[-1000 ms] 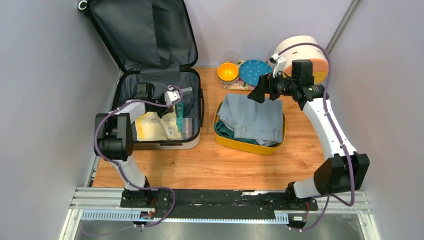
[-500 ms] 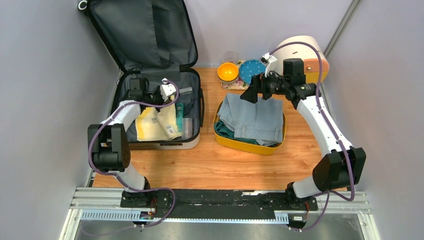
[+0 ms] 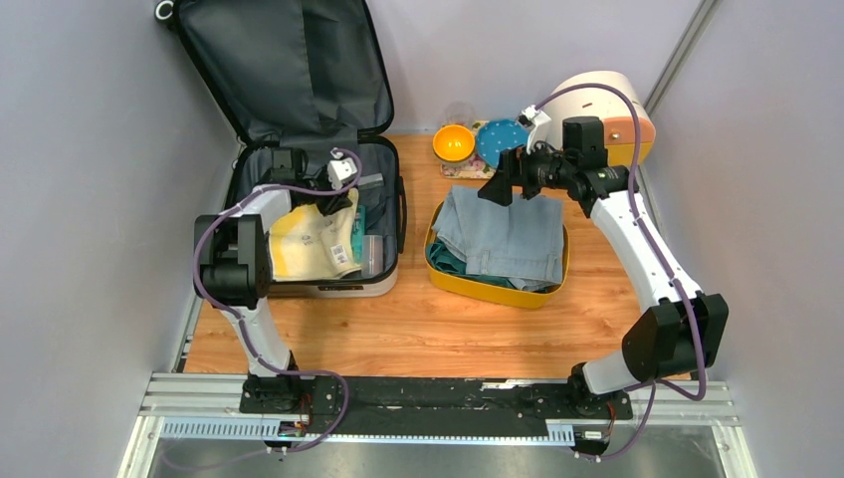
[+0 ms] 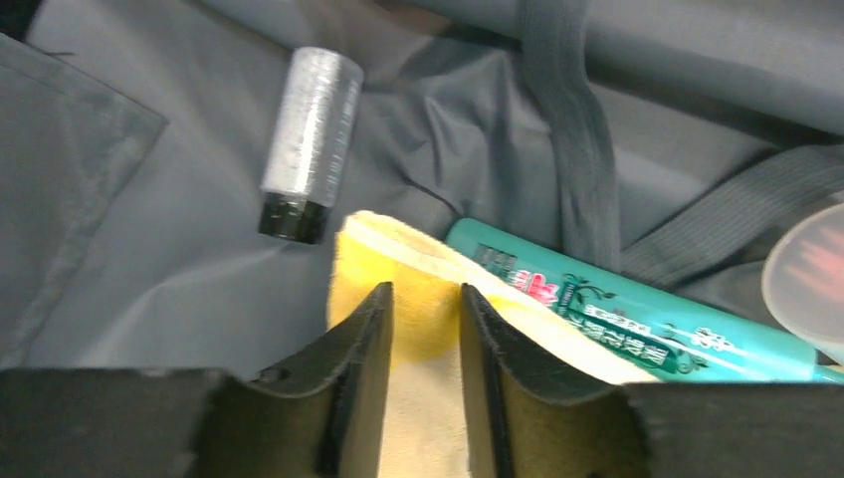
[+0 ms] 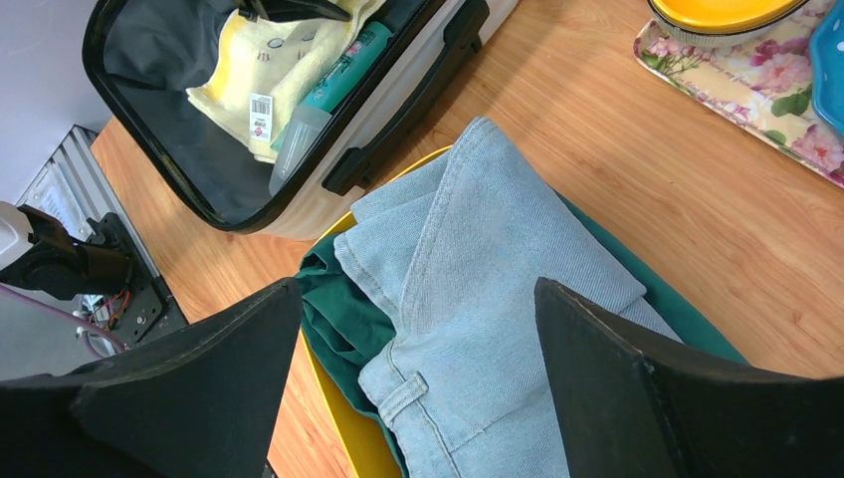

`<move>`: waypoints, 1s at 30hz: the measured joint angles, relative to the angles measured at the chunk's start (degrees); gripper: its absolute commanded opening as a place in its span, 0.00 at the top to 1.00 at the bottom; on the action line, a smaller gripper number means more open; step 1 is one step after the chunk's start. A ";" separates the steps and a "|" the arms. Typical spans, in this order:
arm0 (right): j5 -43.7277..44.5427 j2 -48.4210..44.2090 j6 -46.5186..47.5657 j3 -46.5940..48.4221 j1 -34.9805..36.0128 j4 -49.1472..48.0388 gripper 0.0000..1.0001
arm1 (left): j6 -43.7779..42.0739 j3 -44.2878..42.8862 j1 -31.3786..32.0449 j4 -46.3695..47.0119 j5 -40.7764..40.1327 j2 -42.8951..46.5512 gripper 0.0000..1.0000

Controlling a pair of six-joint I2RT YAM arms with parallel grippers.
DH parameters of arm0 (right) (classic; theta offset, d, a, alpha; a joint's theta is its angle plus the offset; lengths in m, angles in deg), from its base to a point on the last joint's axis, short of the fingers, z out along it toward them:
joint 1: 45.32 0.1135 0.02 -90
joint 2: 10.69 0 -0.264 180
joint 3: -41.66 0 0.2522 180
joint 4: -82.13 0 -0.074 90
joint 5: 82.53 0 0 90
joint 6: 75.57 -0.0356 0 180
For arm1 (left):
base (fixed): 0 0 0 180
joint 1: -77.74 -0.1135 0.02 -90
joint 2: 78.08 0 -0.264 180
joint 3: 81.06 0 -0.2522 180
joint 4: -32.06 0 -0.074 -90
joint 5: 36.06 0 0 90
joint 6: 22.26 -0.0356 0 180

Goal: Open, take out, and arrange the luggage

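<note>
Your left gripper sat inside the open luggage, jaws slightly apart with a yellow towel between them, grip unclear, your right gripper spread wide, empty; the stiff shell, I think, was best taken by its black side handle.

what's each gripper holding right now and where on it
Right gripper: nothing, jaws wide above the jeans. Left gripper: jaws straddle the folded edge of the yellow cloth; whether they pinch it cannot be told.
</note>
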 measured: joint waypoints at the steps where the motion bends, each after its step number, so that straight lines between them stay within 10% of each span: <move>1: 0.04 0.00 0.02 -0.02 0.00 0.00 0.10 | 0.22 -0.81 -0.07 -0.44 -0.31 -0.33 0.56; 22: 2.10 -0.39 1.11 -0.39 0.00 0.37 0.09 | -8.52 -23.98 -1.22 -23.15 4.68 -17.00 0.37; 30: 2.95 -1.03 1.51 -0.59 0.00 0.46 0.10 | -9.94 -25.07 -1.25 -23.78 5.25 -19.41 0.75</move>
